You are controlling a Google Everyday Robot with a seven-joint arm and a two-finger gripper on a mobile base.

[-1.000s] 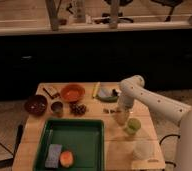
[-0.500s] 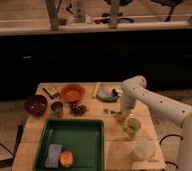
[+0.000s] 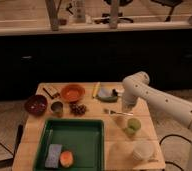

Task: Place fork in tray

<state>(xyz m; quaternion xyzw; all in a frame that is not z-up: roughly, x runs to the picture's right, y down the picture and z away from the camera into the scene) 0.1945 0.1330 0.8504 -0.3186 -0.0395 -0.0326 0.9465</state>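
Tray (image 3: 71, 122): front left of the table (image 3: 39, 127); holds a blue sponge (image 3: 53, 155) and an orange fruit (image 3: 66, 158).
Fork (image 3: 114, 112): thin and faint, lying on the table right of the tray, outside it.
My gripper (image 3: 125, 109): low at the fork's right end; I cannot tell its grip, but it is above the fork and not touching it.
My arm (image 3: 164, 102): cut off at the right edge.

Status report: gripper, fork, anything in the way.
Gripper a little above table's right-middle, at the fork's end. Fork outside tray, beyond its far-right corner. Green cup close beside gripper.
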